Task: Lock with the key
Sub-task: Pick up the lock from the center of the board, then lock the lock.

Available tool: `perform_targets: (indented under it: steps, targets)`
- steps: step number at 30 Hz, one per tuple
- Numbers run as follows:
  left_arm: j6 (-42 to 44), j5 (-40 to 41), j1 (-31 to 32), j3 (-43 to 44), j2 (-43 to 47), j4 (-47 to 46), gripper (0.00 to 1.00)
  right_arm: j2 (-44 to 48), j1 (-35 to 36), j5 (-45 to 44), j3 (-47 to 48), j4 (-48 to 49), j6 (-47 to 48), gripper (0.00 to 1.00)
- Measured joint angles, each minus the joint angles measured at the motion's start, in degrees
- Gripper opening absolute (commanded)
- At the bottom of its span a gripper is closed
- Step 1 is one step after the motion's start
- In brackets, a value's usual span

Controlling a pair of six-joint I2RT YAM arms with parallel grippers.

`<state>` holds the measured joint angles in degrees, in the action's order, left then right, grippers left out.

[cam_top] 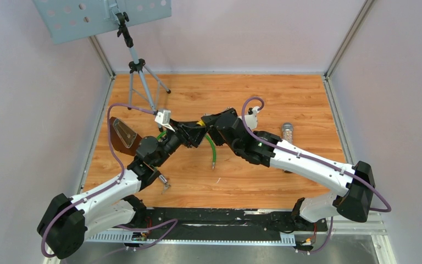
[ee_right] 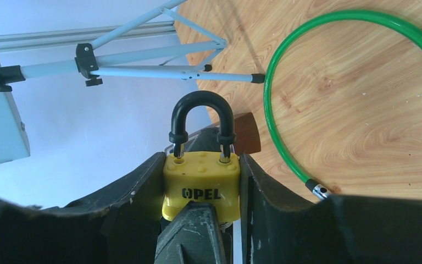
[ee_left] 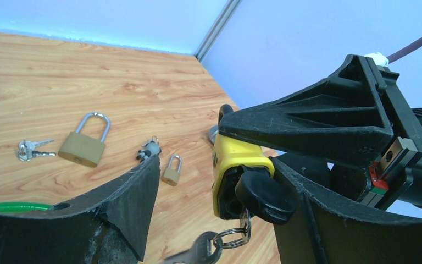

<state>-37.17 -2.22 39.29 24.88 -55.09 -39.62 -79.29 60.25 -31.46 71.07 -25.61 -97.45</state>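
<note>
above the table (cam_top: 307, 99), nose-to-nose: right gripper (ee_right: 201, 160) tight on padlock (ee_right: 200, 184), left gripper (ee_left: 215, 165) spread around key (ee_left: 264, 193)

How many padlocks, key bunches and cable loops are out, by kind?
Padlocks: 3 - yellow padlock, large brass padlock, small brass padlock
Key bunches: 3 - black-headed key on its ring in the yellow padlock, silver keys, blurred bunch that looks like keys
Cable loops: 1 - green cable loop
Total: 7
</note>
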Motion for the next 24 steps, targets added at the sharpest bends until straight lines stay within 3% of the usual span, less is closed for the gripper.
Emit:
perform_targets:
  steps: [2, 6, 14, 15, 17, 18, 19, 22, 24]
  targets:
    - [-0.02, 0.28, 0.0, -0.11, -0.11, -0.94, 0.72, 0.0, -0.02, 0.0, 0.0, 0.02, -0.02, 0.39]
    - [-0.48, 0.09, 0.02, -0.11, -0.74, -2.43, 0.54, 0.0, -0.02, 0.0, 0.0, 0.0, 0.0, 0.39]
    - [-2.03, -1.6, 0.37, -0.09, -3.23, -5.4, 0.53, -0.02, -0.17, -0.28, 0.0, -0.5, 0.11, 0.41]
    - [-2.34, -1.73, 0.37, -0.09, -3.56, -5.51, 0.5, -0.02, -0.17, -0.28, 0.0, -0.52, 0.11, 0.41]
    - [-2.75, -2.08, 0.39, -0.09, -3.89, -5.81, 0.33, -0.02, -0.2, -0.39, 0.0, -0.72, 0.11, 0.44]
    - [-3.1, -2.49, 0.44, -0.09, -3.91, -6.12, 0.12, -0.04, -0.22, -0.5, 0.0, -0.72, 0.13, 0.46]
    - [-3.04, -2.47, 0.55, -0.09, -3.91, -6.19, 0.02, -0.07, -0.28, -0.48, 0.0, -0.68, 0.17, 0.5]
    - [-3.1, -2.71, 0.57, -0.07, -3.91, -6.34, 0.0, -0.07, -0.46, -0.37, -0.04, -0.52, 0.2, 0.69]
    - [-3.08, -1.81, 0.42, -0.09, -3.91, -4.85, 0.0, -0.02, -0.46, 0.11, -0.07, 0.24, 0.79, 0.87]
